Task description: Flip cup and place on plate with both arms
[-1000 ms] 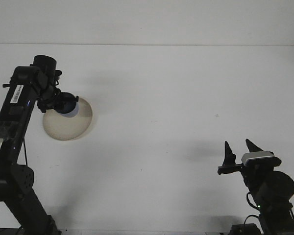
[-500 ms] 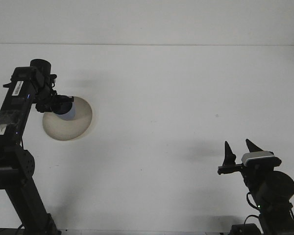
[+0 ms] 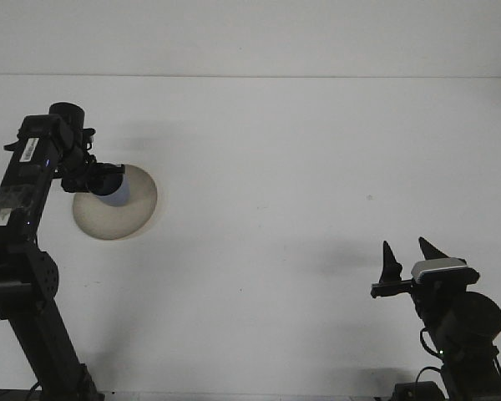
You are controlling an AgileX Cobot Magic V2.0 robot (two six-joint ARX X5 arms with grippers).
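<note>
Since the earlier frames, the left arm had swung slightly back toward its own side and lowered the cup over the plate, while the right arm had not moved at all. The plate, a shallow beige disc, lay on the white desk toward its left side. The left claw reached over the plate's upper left rim and was pinching the small pale blue cup, which sat at or just above the plate's upper part; whether the cup touched the plate could not be told from this view, nor whether its mouth faced up. The right claw rested well apart from the plate, near the front right of the desk, its two dark fingers spread and holding nothing. The cup looked small, light and rigid, probably smooth-sided and so a little slippery, and if ceramic it could chip against the plate. A grip across its side wall, as the left claw had, seemed the sensible hold, with a gentle release once it sat flat.
</note>
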